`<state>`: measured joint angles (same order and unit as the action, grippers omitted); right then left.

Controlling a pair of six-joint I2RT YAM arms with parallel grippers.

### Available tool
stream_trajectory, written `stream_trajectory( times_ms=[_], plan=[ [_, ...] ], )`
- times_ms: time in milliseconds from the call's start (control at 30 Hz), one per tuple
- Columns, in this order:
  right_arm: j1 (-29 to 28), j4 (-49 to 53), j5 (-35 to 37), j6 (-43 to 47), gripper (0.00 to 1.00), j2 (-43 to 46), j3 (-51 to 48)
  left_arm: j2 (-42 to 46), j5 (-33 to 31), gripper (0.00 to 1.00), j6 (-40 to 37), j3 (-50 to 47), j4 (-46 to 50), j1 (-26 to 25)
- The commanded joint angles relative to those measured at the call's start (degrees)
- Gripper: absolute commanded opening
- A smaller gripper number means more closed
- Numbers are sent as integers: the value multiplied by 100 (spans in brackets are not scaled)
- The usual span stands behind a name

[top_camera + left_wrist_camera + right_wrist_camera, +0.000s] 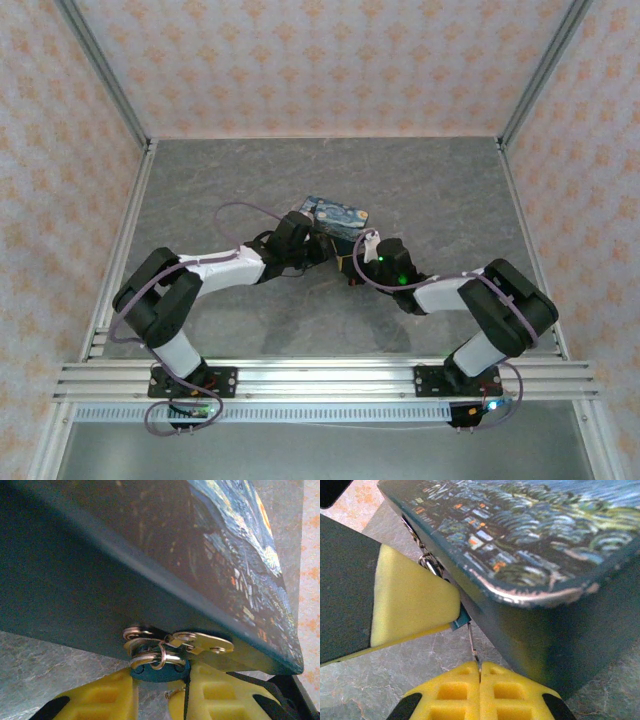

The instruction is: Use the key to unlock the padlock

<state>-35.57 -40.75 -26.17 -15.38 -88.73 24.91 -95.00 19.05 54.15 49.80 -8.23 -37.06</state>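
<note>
The padlock point(160, 673), a tiny dark blue body with a silvery shackle point(150, 658), hangs from the brass hasp point(207, 642) on the front of the blue night-sky box point(100, 565). My left gripper point(161, 681) is shut on the padlock's body, one yellow finger on each side. From below, my right gripper point(480, 672) is shut on the key point(474, 645). The thin blade runs up to the padlock's underside point(462, 621). Seen from above, both grippers, left point(318, 250) and right point(352, 268), meet at the box's near side.
The painted box point(337, 215) sits mid-table on the grey stone-look surface point(250, 180). Patterned walls and metal frame posts close off the back and sides. A purple cable point(245, 208) loops above the left arm.
</note>
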Motion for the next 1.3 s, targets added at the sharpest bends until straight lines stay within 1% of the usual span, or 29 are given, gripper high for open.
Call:
stream_trajectory(
  times_ms=[0,267,500,800,1133,1267],
  plan=[
    [-2,-286,-95,-7,0,-74,182,215,-83,26,41,197,-25,38],
    [-33,-293,-191,31,0,-105,227,210,-82,26,36,207,-12,35],
    [-51,-223,-86,62,0,-90,225,202,-83,26,36,219,-12,34],
    [-73,-631,127,-99,0,-159,208,232,-103,26,43,188,6,28],
    [-230,-776,730,188,0,-121,133,237,-79,26,87,196,14,31],
    [-240,-823,850,319,0,-176,131,242,-72,26,93,205,23,22]
  ],
)
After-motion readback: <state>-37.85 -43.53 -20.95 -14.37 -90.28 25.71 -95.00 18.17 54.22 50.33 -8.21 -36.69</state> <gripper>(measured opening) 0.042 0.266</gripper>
